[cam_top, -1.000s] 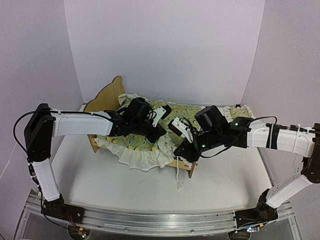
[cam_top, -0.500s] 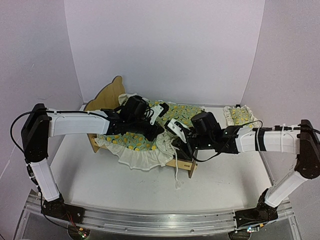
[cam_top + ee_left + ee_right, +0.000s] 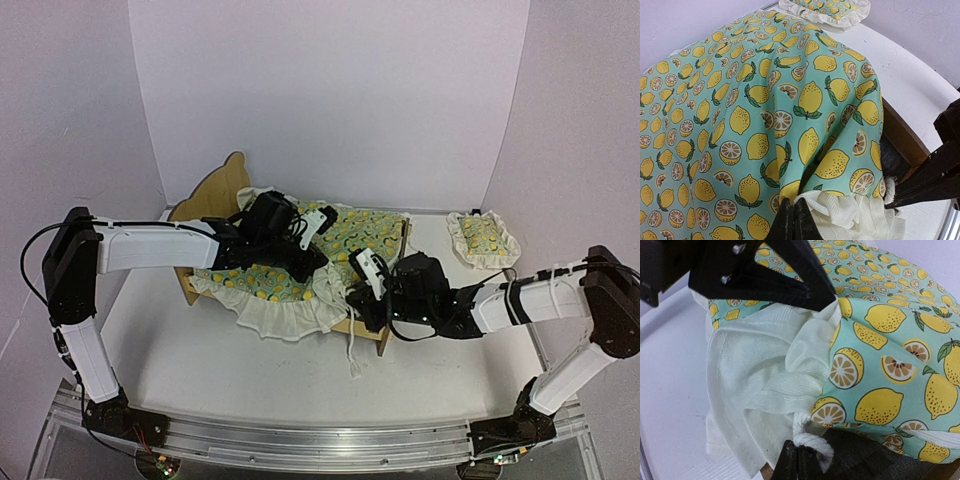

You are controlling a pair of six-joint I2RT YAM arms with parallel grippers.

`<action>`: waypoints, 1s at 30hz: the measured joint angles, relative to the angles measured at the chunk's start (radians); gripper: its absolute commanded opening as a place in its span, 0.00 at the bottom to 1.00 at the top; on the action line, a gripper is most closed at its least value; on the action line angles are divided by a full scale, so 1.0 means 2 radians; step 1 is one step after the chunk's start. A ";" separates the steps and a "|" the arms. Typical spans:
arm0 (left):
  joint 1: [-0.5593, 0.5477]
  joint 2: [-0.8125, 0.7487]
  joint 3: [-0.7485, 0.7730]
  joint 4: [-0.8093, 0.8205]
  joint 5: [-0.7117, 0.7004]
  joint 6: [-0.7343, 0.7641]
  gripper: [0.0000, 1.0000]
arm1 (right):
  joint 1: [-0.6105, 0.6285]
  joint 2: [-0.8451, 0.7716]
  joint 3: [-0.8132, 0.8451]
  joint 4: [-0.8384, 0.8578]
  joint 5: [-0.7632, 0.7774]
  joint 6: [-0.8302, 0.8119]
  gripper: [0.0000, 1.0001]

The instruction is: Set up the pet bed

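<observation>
The pet bed [image 3: 213, 197] stands at centre left, its curved plywood headboard to the left. The lemon-print blanket [image 3: 285, 282] lies over it, white ruffle hanging off the near side. My left gripper [image 3: 322, 268] is shut on the blanket's ruffled edge [image 3: 840, 215] near the foot end. My right gripper [image 3: 358, 300] is at the bed's near foot corner, shut on a white twisted cord [image 3: 816, 441] at the blanket's hem. The dark mattress [image 3: 867, 457] and wood rail [image 3: 901, 134] show under the lifted blanket. The small pillow [image 3: 483, 238] lies on the table to the right.
The loose end of the cord [image 3: 357, 352] hangs down onto the white table [image 3: 200, 350] in front of the bed. Both grippers are close together at the foot end. White walls [image 3: 330, 100] close in the back and sides.
My right gripper has moved down and towards the near foot corner of the bed, uncovering the pillow in the top view. The left arm has hardly moved.
</observation>
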 measured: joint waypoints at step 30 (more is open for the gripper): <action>0.000 0.000 0.000 0.000 0.013 0.000 0.00 | 0.034 -0.009 -0.029 -0.014 0.077 0.164 0.00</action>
